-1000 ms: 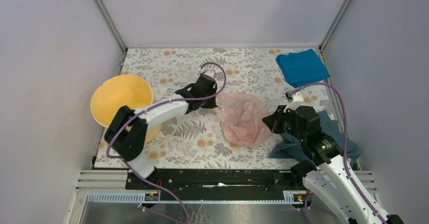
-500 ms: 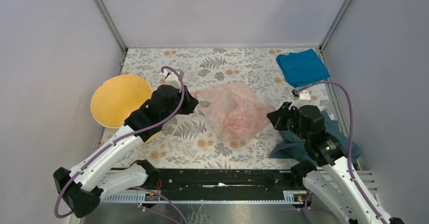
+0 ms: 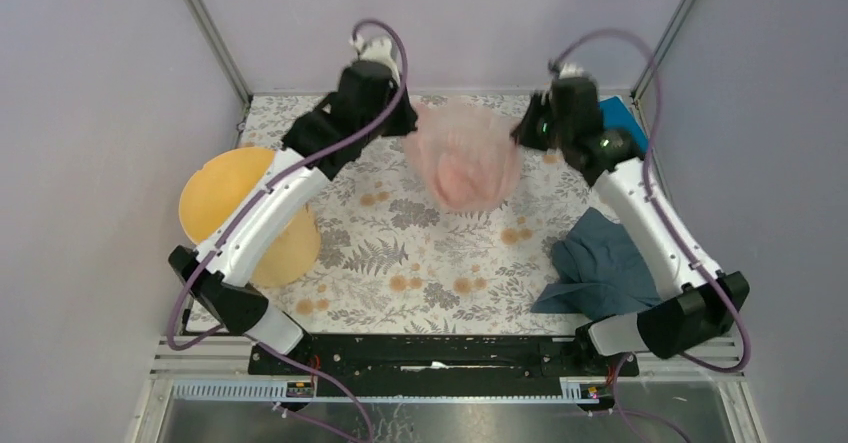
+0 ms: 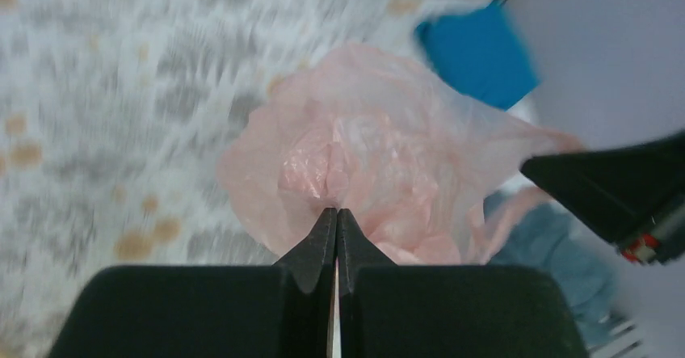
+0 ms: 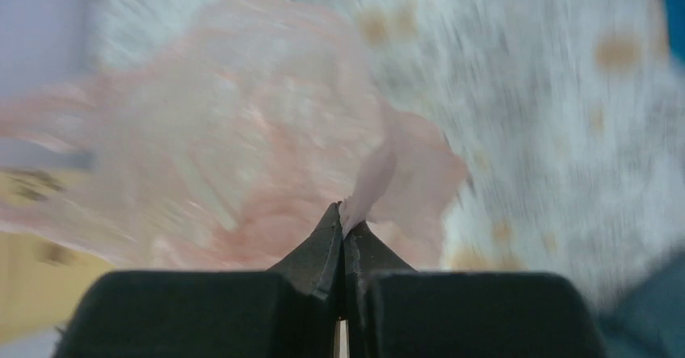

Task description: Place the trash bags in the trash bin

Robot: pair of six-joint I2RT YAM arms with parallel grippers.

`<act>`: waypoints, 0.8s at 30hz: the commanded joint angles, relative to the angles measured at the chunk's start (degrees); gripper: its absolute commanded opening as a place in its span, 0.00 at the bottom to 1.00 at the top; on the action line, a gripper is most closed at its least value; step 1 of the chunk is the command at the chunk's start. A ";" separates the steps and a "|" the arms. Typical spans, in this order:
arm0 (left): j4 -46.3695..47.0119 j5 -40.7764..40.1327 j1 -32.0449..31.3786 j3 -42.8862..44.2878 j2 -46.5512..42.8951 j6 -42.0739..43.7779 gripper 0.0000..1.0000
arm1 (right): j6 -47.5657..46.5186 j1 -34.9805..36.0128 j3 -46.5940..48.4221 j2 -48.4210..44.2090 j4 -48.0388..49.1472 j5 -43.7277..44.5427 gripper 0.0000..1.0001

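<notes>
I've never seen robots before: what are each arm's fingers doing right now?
Left gripper: shut on the trash bag.
Right gripper: shut on the trash bag too.

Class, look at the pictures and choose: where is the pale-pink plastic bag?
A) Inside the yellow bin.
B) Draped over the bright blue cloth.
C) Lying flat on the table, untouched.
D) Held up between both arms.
D: the pink bag hangs between the two arms above the table, and each wrist view shows shut jaws pinching its plastic; the yellow bin stands apart.
</notes>
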 commanded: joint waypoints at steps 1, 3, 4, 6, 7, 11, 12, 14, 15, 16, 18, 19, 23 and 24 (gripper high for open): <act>8.78 4.32 0.55 14.31 -9.49 6.38 0.00 | -9.86 0.82 27.46 -2.34 1.20 -4.63 0.00; 19.31 3.37 0.51 4.39 -17.98 6.34 0.00 | -12.25 1.88 24.85 -8.40 10.96 -9.17 0.00; 21.62 1.15 0.56 -0.25 -21.05 5.83 0.00 | -12.88 1.89 21.72 -11.06 14.64 -9.47 0.00; 20.42 -4.51 0.56 -7.61 -23.00 3.96 0.00 | -13.64 1.85 13.24 -15.24 19.48 -6.64 0.00; 17.88 -7.22 0.60 -10.80 -22.26 2.21 0.00 | -13.82 1.84 8.22 -15.95 21.17 -4.54 0.00; 11.03 -4.47 0.98 -24.37 -14.98 -5.62 0.00 | -10.07 1.75 -14.66 -13.12 22.61 1.98 0.00; 11.28 -2.71 0.95 -27.45 -14.17 -6.96 0.00 | -8.35 1.77 -17.41 -12.14 21.70 1.54 0.00; 13.63 0.24 0.95 -30.95 -14.59 -7.46 0.00 | -6.03 1.77 -20.88 -12.26 23.14 -1.28 0.00; 14.84 1.47 0.95 -30.93 -15.27 -6.81 0.00 | -5.60 1.73 -20.89 -12.93 24.30 -2.34 0.00; 15.73 3.03 1.00 -29.49 -15.49 -5.64 0.00 | -5.59 1.75 -18.98 -13.06 24.50 -2.57 0.00; 14.61 6.14 1.04 -21.06 -14.04 -2.10 0.00 | -7.18 1.77 -10.34 -10.99 21.08 -2.61 0.00; 12.93 7.81 1.05 -15.10 -12.62 0.04 0.00 | -8.43 1.77 -3.97 -9.35 18.52 -2.62 0.00; 8.83 10.50 1.00 8.16 -11.24 3.57 0.00 | -10.90 1.80 18.57 -6.48 10.63 -5.36 0.00; 10.19 10.84 1.00 10.84 -12.38 3.38 0.00 | -10.62 1.81 20.65 -7.66 12.72 -6.46 0.00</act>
